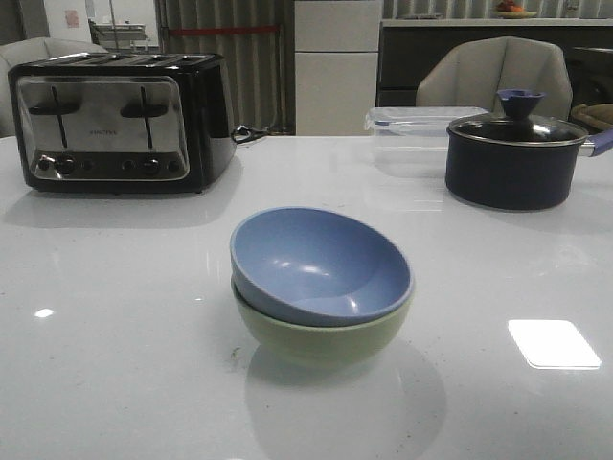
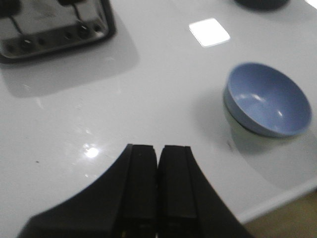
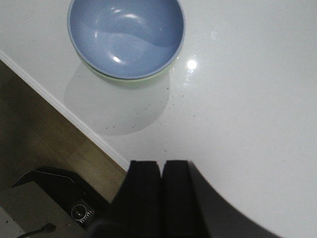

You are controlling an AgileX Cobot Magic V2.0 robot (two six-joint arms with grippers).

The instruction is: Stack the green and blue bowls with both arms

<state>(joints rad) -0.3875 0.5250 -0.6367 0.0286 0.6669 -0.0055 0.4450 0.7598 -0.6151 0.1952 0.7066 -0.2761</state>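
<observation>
The dusty blue bowl [image 1: 321, 264] sits tilted inside the pale green bowl [image 1: 321, 337] at the middle front of the white table. The stack also shows in the left wrist view, the blue bowl [image 2: 268, 99] over the green bowl [image 2: 233, 124], and in the right wrist view, the blue bowl [image 3: 126, 34] with the green bowl's rim [image 3: 148, 79] under it. My left gripper [image 2: 158, 147] is shut and empty, well clear of the bowls. My right gripper [image 3: 161, 162] is shut and empty near the table's front edge. Neither arm shows in the front view.
A black and steel toaster [image 1: 120, 120] stands at the back left. A dark lidded pot with a blue knob [image 1: 517, 153] and a clear plastic box [image 1: 417, 134] stand at the back right. The table's front edge [image 3: 59, 106] runs close to the bowls.
</observation>
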